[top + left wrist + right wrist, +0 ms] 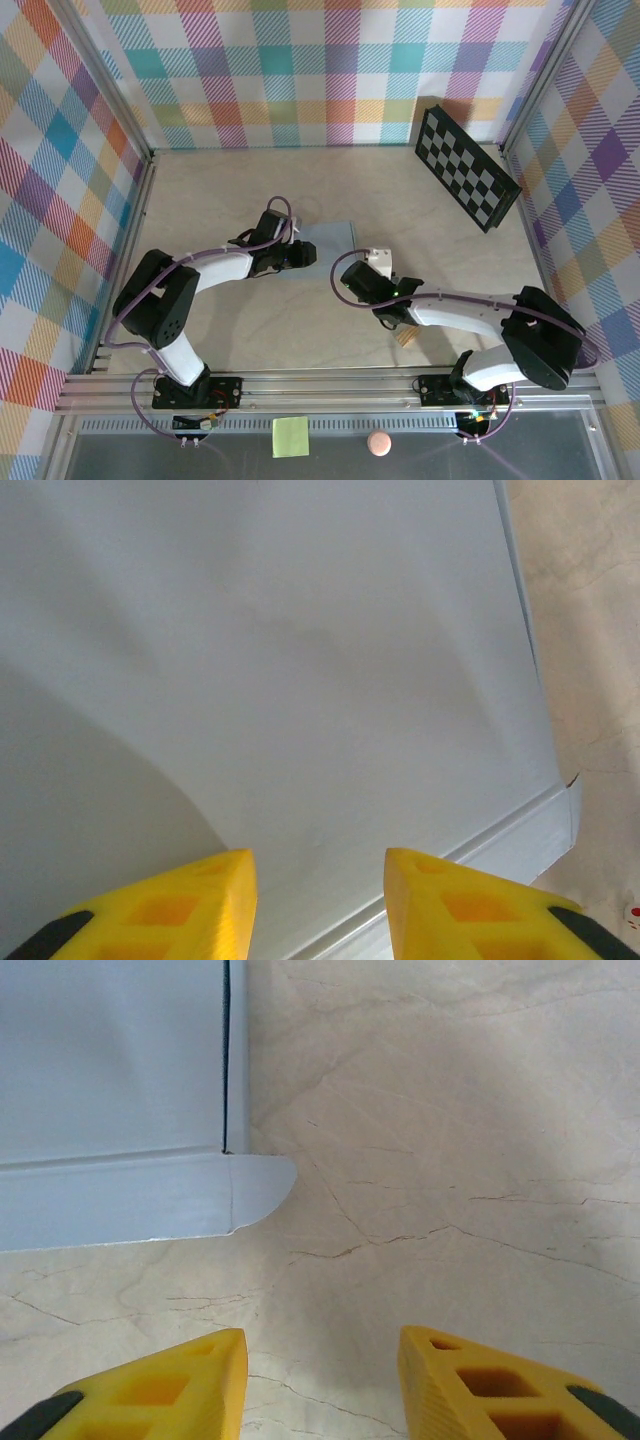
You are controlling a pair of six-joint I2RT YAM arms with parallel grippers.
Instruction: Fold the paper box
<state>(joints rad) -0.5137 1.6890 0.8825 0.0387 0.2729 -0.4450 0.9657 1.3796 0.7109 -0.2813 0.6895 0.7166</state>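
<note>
The left jaws stand partly open with nothing between them. Their yellow fingertips (190, 905) hang close over the broad flat face of the paper box (300, 660), and whether they touch the card cannot be told. The right jaws are also partly open and empty. Their fingertips (180, 1380) are above bare counter (450, 1140), just off the box's near corner and not touching it.

Beyond the left jaws, the box's face runs smooth to a long folded edge strip (520, 840) on the side towards the other arm. Ahead of the right jaws, that corner shows a narrow strip along each edge, a dark slit where the two meet, and a small rounded flap (255, 1185) lying flat on the counter, not tucked in.

In the top view the box (330, 238) sits mid-counter, slightly left of centre. The left arm (215, 270) reaches across its near-left part, and the right arm (450, 310) has its wrist just to the right of the box. The checkerboard panel (465, 165) leans far back on the right, well apart.

The box looks mostly formed and flat, so this is probably a late step: one arm set to steady the body while the other deals with the loose corner. The next move likely calls for the right jaws to reach that rounded flap, lift it and work it into the slit, while the left presses down so the light card does not slide or spring open. With card this thin, a heavy push could crease the face.
</note>
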